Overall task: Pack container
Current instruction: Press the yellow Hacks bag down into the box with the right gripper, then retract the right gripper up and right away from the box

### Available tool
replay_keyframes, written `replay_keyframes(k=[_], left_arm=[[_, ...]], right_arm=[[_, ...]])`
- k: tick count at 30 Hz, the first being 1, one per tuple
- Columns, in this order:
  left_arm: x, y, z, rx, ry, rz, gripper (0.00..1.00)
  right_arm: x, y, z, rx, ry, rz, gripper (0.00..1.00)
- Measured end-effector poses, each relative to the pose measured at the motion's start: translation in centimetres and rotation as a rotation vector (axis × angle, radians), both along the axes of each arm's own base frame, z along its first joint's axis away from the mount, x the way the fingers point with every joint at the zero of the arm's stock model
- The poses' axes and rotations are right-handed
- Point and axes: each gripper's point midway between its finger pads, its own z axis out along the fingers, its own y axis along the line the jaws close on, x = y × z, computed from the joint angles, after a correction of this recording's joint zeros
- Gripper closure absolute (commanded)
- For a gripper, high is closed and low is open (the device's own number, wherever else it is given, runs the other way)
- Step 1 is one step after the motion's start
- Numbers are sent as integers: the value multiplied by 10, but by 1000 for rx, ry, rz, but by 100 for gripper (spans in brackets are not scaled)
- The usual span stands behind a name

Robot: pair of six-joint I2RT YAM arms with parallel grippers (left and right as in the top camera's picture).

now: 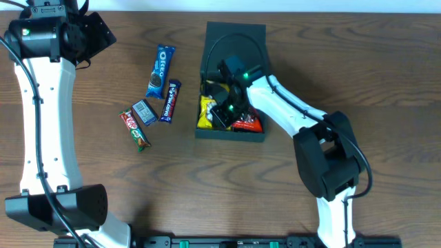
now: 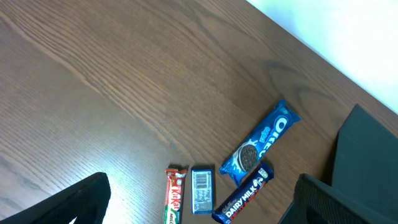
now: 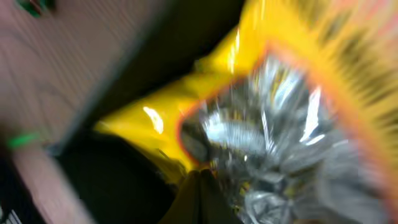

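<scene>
The dark grey-green container (image 1: 229, 136) sits mid-table with its flap lid (image 1: 236, 41) open towards the far side. Inside it lie a yellow snack packet (image 1: 205, 114) and a red packet (image 1: 248, 124). My right gripper (image 1: 224, 110) is down inside the box. In the blurred right wrist view its fingers (image 3: 200, 199) are pressed together against the yellow and silver packet (image 3: 261, 112). My left gripper (image 1: 93, 34) is at the far left, held high, open and empty (image 2: 199, 208).
Left of the box lie an Oreo packet (image 1: 160, 71), a Dairy Milk bar (image 1: 169, 100), a small blue packet (image 1: 144, 111) and a KitKat (image 1: 135, 129). The left wrist view shows them too, with the box's edge (image 2: 367, 162) at right.
</scene>
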Motion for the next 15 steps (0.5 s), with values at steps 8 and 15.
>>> replay_keyframes(k=[8, 15], left_arm=[[0, 0, 0, 0, 1, 0, 5], [0, 0, 0, 0, 1, 0, 5]], right_arm=[[45, -13, 79, 51, -191, -65, 99], [72, -77, 62, -46, -171, -213, 99]])
